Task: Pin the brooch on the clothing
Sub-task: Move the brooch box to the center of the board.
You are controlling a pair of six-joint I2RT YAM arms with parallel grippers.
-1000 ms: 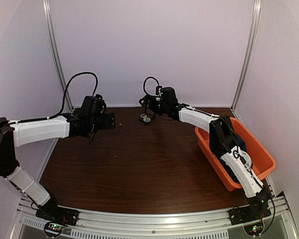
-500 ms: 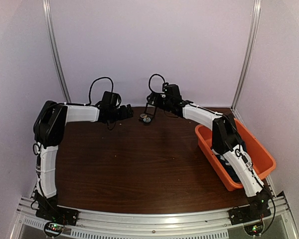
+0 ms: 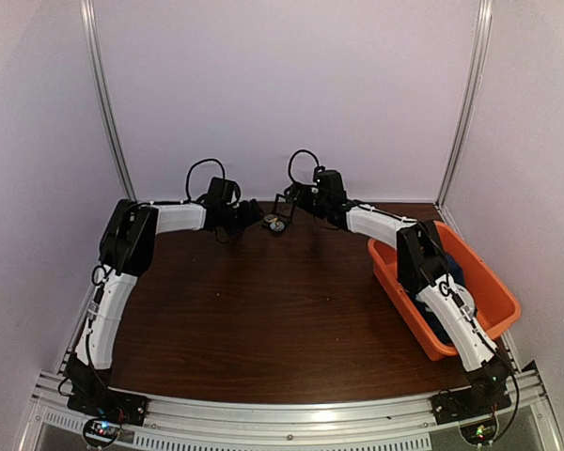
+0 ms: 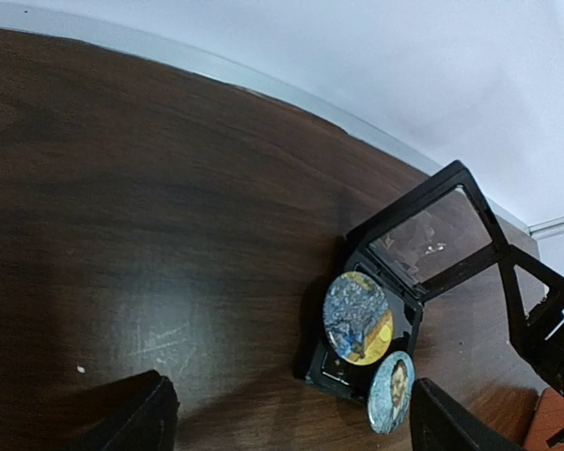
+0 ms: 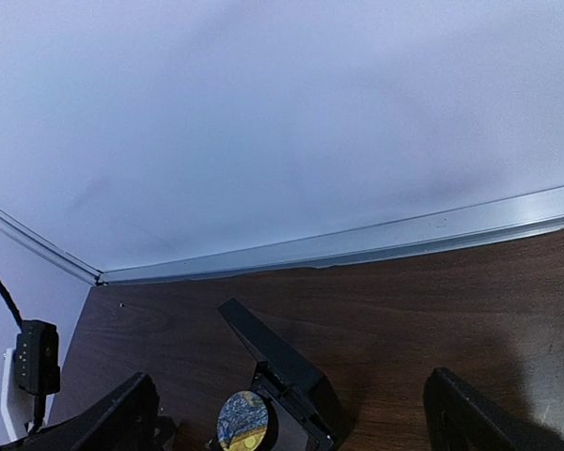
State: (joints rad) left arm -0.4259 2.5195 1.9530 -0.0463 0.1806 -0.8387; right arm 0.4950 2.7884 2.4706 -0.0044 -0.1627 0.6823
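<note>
Both left claw (image 3: 254,216) and right claw (image 3: 284,202) are spread wide, empty; the seemingly light, stiff brooch (image 4: 391,392) should be pinched by its rim.

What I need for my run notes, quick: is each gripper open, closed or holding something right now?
Left gripper: open, holding nothing.
Right gripper: open, holding nothing.

The right gripper (image 5: 291,418) spread its dark fingers (image 5: 470,413) wide, nothing between them. Below it, near the far edge of the brown wooden table (image 5: 451,291), stood a small black hinged box (image 5: 287,371), lid raised, with a round blue-and-yellow brooch (image 5: 242,422) at its front. A metal rail (image 5: 357,246) ran along that edge.
</note>
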